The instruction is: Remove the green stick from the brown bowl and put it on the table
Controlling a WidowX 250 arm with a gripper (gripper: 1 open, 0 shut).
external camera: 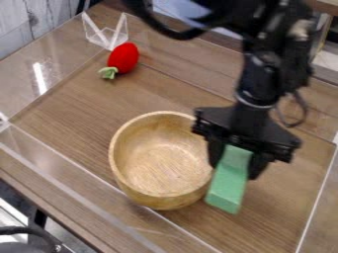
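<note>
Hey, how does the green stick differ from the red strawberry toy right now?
The green stick is a flat, long, plain light green block; the red strawberry toy is rounded and red with a green top. The stick hangs clamped in the gripper, to the right of the brown bowl; the toy lies untouched on the table, far from the arm. The stick is tilted, one end down; the toy lies on its side. Both are outside the bowl.

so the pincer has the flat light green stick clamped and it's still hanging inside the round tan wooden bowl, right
Not quite. The pincer does have the flat light green stick clamped, but the camera view shows the stick outside the round tan wooden bowl, hanging beside its right rim over the brown wood-grain table. The bowl is empty.
</note>
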